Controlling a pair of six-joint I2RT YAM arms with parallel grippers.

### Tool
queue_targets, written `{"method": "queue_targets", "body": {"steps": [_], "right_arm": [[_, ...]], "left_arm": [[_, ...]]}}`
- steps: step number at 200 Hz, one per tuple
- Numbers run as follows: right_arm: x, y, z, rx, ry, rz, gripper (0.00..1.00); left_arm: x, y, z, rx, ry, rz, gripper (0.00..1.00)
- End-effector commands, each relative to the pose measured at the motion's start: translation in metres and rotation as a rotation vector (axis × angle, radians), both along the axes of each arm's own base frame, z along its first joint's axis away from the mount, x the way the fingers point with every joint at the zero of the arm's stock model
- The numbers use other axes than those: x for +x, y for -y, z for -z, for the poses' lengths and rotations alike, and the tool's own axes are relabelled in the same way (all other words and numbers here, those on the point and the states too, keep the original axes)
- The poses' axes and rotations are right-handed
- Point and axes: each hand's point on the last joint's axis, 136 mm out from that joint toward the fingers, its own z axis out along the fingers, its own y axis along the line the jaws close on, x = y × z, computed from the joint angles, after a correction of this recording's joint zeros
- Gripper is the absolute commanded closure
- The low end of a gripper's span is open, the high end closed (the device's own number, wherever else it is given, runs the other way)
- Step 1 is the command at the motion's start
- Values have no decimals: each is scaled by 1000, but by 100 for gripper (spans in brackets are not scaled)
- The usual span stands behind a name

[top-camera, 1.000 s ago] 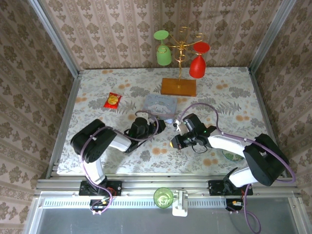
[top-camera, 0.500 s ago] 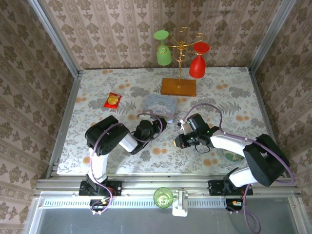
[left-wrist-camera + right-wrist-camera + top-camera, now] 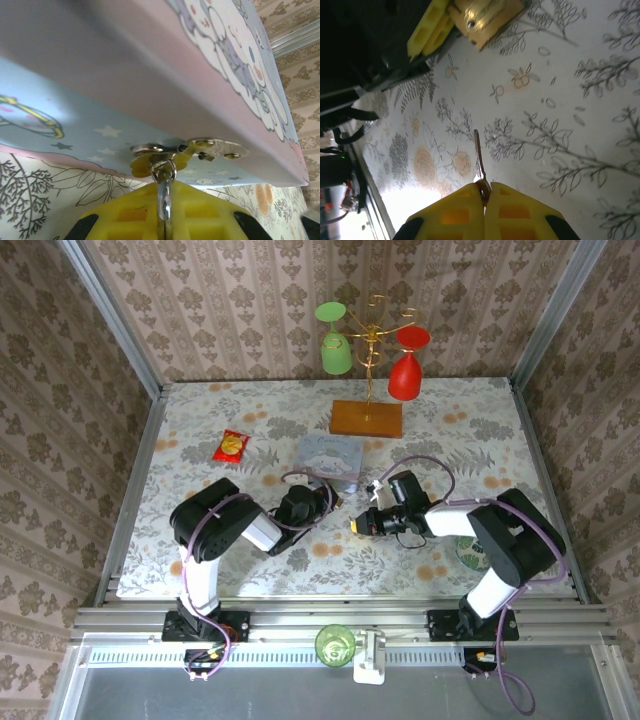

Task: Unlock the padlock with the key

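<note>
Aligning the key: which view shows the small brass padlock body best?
Right wrist: the brass padlock body sits close at the top edge. Left wrist gives its silver shackle; top external leaves it too small to tell.

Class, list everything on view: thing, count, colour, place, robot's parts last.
tin: one, pale blue, table centre
padlock: one, brass, at tin's clasp
key: one, dark metal, above table
snack packet: one, red-yellow, left of tin
rack: one, gold, wooden base, far edge
glasses: two, green glass and red glass, hanging on rack
cup: one, green, near rail
left hand: one, yellow, shut on padlock
right hand: one, yellow, shut on key
</note>
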Motion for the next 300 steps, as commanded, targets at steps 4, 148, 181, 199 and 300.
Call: {"method": "queue_targets", "body": {"steps": [4,148,181,199,300], "right_arm": [[-1,-12,-14,145,-14,-54,100],[7,-26,-5,314,-119,-118,100],[13,-23,2,312,-128,-90,100],[18,-19,7,308,-146,-64,100],[-7,-18,18,209,-221,-108,100]], "left_arm": [[-18,-3,24,26,-109,54,95],[-24,2,-18,-191,-114,76,99],[-27,-1,-22,-229,-117,72,100],[-30,-2,-22,-239,-119,76,100],[-28,2,-34,-307,-116,77,100]]}}
